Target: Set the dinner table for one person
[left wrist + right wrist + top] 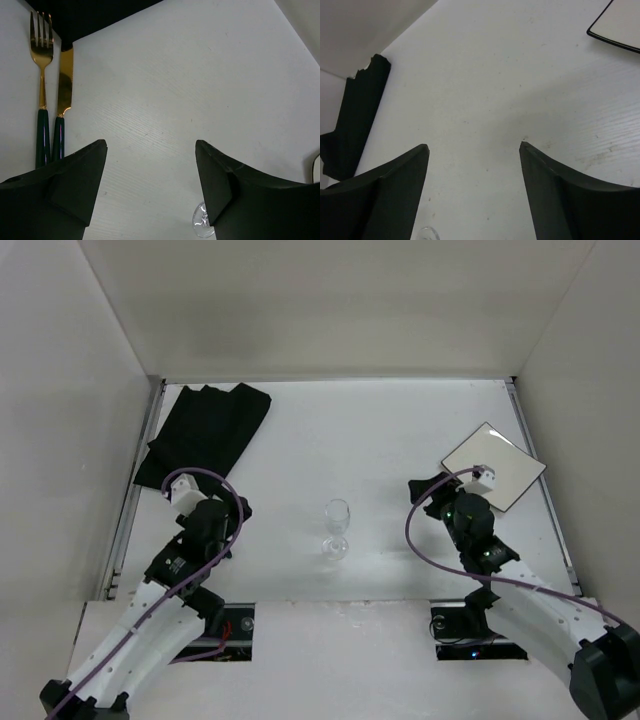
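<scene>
**Stock, L to R**

1. dinner table (380, 430): flat matte white top w/ thin metal side rails. Lies under every item and spreads fwd of both arms.
2. placemat (205, 430): black cloth, soft, loosely folded. Far-L corner, against the L rail.
3. fork (41, 75) + knife (63, 90): polished gold metal, dark green handles, slim.
   - Side by side and parallel, long axes running from the L pincer toward the placemat, handles nearest the pincer.
   - Knife tip meets the cloth edge; touching or tucked under, can't tell.
   - Both hidden in top view.
4. L pincer (151, 145): black jaws apart, nothing btwn them. Cutlery handles sit just beside one jaw.
5. wine glass (337, 528): clear, stemmed, upright. Btwn the two arms, near both.
6. R pincer (474, 146): jaws apart, empty, over bare tabletop.
7. plate (495, 465): square, white, dark rim, rigid, glossy. Far-R side, just beyond the R pincer.

Note: the mat prob. goes first, and the L arm is the nearer one. The cloth will sag, so pinch it at an edge. The plate falls to the R arm.
</scene>
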Robot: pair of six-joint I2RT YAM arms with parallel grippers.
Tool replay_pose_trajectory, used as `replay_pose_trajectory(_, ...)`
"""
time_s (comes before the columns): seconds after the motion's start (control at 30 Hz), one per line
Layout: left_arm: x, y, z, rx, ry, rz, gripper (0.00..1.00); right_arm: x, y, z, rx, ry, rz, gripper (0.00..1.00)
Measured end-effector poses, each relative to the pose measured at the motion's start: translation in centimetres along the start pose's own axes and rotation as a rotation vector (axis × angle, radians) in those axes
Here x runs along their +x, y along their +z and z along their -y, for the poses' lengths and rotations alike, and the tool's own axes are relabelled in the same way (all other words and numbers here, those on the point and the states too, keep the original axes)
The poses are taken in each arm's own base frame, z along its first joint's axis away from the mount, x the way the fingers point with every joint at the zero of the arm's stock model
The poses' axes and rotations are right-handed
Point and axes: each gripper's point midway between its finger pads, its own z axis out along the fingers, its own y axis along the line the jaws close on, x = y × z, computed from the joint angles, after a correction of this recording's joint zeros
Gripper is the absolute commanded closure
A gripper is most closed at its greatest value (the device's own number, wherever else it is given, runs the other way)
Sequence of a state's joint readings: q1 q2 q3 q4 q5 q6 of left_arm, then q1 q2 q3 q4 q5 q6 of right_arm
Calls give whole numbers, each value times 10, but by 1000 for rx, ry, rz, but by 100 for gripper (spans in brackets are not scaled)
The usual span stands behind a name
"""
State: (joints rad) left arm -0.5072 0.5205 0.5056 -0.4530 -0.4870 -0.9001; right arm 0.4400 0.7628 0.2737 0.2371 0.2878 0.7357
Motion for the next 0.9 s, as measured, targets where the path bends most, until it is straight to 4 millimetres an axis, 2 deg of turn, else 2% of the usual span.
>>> replay_pose_trajectory(0.23,-3,7,-5,-33,-8,8,30,7,1,1,1,-7,-16,19)
replay_pose_trajectory(0.3,-3,10,-6,-47,-6,8,30,8,2,1,0,-10,-20,22)
replay_pose_trajectory(0.33,-3,12,-6,-50,-5,7,32,9,2,1,-1,-12,-22,27)
replay_pose_trajectory(0.4,-4,15,-4,-49,-4,12,46,12,2,1,-2,-19,-30,49)
replay_pose_trajectory(0.43,-6,16,-3,-50,-6,17,65,13,2,0,-5,-24,-36,62)
replay_pose_trajectory(0.47,-8,18,-1,-48,-10,25,79,15,2,-1,-9,-27,-41,72)
replay_pose_trajectory(0.53,-16,24,-1,-55,-19,50,91,18,1,-3,-17,-30,-51,81)
replay_pose_trajectory(0.57,-22,26,-2,-65,-30,64,93,20,1,-4,-21,-32,-58,83)
replay_pose_trajectory(0.67,-44,38,-1,-98,-79,111,93,27,1,-5,-26,-43,-81,83)
replay_pose_trajectory(0.73,-57,47,-1,-118,-112,132,88,31,1,-5,-26,-50,-96,82)
replay_pose_trajectory(0.83,-70,67,-11,-164,-160,140,66,34,1,-6,-33,-54,-106,76)
replay_pose_trajectory(0.9,-74,79,-28,-217,-196,137,53,35,0,-7,-36,-58,-108,72)
